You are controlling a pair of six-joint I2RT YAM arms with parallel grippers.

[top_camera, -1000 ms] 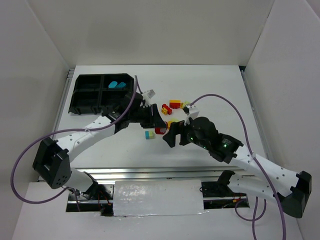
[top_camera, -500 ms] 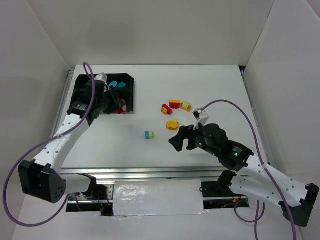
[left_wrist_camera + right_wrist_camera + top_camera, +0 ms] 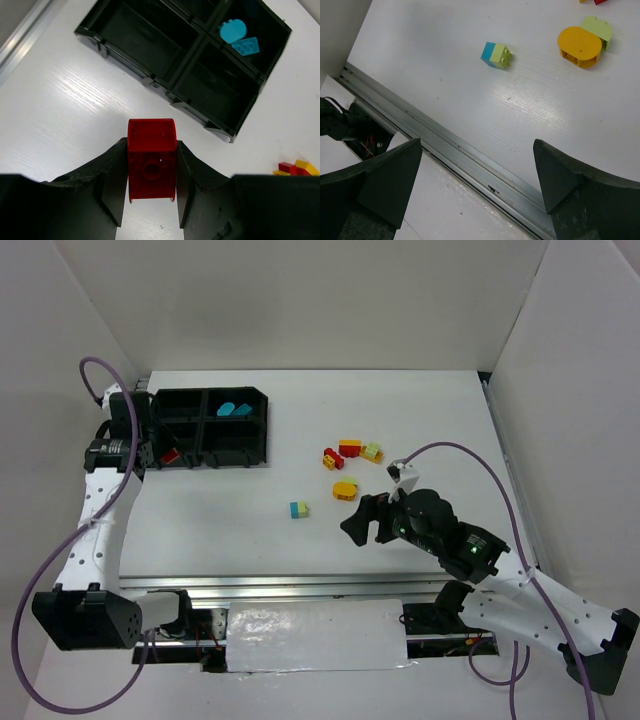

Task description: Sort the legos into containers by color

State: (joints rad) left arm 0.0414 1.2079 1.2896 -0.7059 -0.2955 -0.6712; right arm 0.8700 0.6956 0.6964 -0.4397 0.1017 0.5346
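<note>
The white table (image 3: 420, 410) is filling most of the top view, with walls standing around it. The left arm (image 3: 95, 510) is reaching along the table's left edge toward the far left corner, while the right arm (image 3: 530, 590) is stretching in from the near right.

The black tray (image 3: 207, 418) is sitting at the far left of the table, its four compartments showing as a two-by-two grid. The left gripper (image 3: 151, 170) is hanging at the tray's near left corner, its fingers clamping a red brick (image 3: 151, 159) from both sides. In the top view that brick is overlapping the near left compartment; in the left wrist view it is showing against bare table just short of the tray, so I cannot tell whether it is over the compartment. The right gripper (image 3: 477, 147) is hovering over the near middle of the table with its fingers spread wide apart and nothing between them.

Two teal bricks (image 3: 235, 409) are lying together in the far right compartment. The other bricks are lying loose right of the tray: a red-and-yellow brick (image 3: 350, 447), a lime-and-yellow brick (image 3: 373, 452) just beside it and a small red brick (image 3: 332, 458) are forming a far cluster. A rounded yellow brick (image 3: 345, 488) is lying nearer, and a teal-and-lime brick (image 3: 299, 509) is lying apart, nearest the arms.
</note>
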